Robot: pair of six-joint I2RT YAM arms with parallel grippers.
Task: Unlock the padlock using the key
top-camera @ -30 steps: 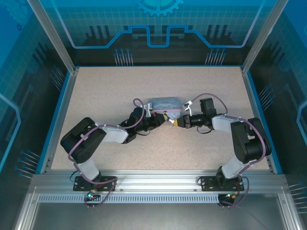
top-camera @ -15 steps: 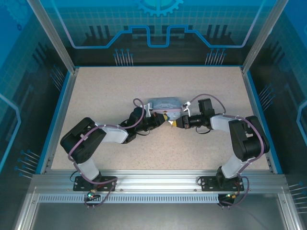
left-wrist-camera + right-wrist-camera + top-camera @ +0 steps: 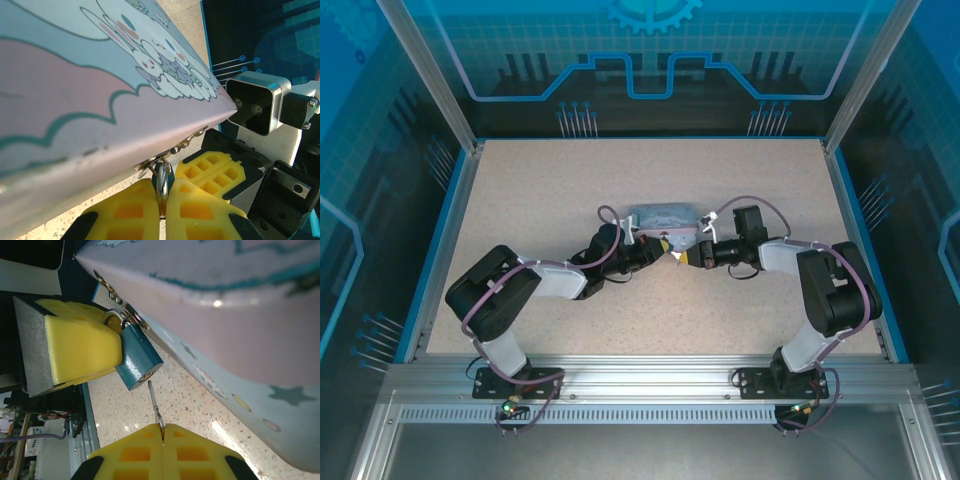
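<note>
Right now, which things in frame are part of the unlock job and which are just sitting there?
Job:
padlock, clamped in left gripper
key, pinched in right gripper, tip close to the padlock's base

Not the job:
tin with cartoon print, which the padlock hangs from
table
</note>
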